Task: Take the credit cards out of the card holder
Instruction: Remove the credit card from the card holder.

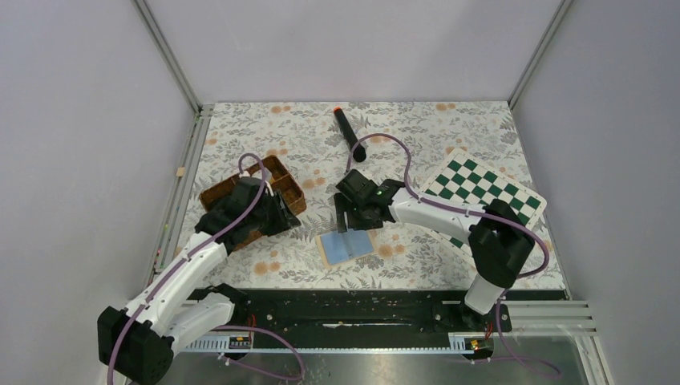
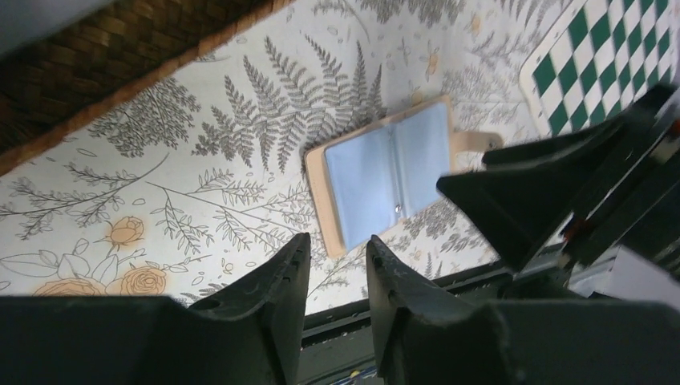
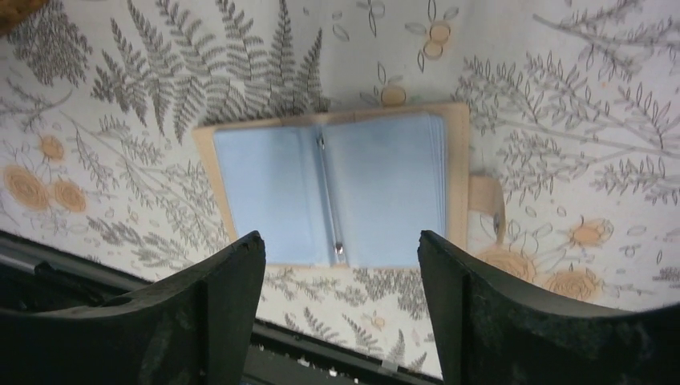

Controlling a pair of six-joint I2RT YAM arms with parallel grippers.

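At the left, no credit cards are seen lying loose beside the woven basket [image 1: 293,183]. The left gripper [image 2: 337,241] is held by the basket's near right side, its fingers parted by only a narrow gap with nothing between them. Toward the middle, the card holder [image 1: 346,246] lies flat on the floral table cover [image 1: 417,128], near the front edge. It is spread open like a booklet, with a small metal binding down its centre and a closing tab on one side. Light-blue faces are shown on both halves; whether these are a card or only plain sleeves cannot be told. Further right, nothing card-like is seen on the table or on the chequered board [image 1: 473,180]. The task is therefore judged to be at an early stage: the holder has been opened, and the drawing out of the cards is not yet done. As to position, the holder lies well to the right of the left gripper and nearer the front edge. It lies directly beneath the right gripper [image 3: 338,241], which hangs above it without touching. The right gripper's jaws are spread wide and empty, and from the wrist view the holder's near edge is framed between them.
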